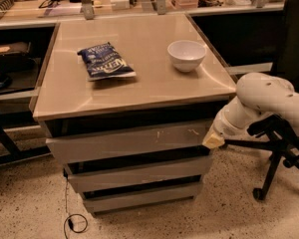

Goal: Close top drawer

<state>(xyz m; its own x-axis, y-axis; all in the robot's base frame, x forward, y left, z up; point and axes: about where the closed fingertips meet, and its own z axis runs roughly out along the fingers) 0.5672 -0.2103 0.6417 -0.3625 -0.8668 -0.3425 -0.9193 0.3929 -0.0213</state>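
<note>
The top drawer [129, 139] is the uppermost grey front of the cabinet, with pale scuff marks toward its right. It sits nearly flush with the two fronts below it, under the tan tabletop [139, 83]. My gripper [213, 140] is at the end of the white arm, just off the drawer front's right end.
A blue chip bag [105, 61] and a white bowl [187, 55] sit on the tabletop. A black office chair [284, 138] stands to the right, behind my arm. Shelving with dark items stands at the left [10, 63]. A cable lies on the floor [74, 223].
</note>
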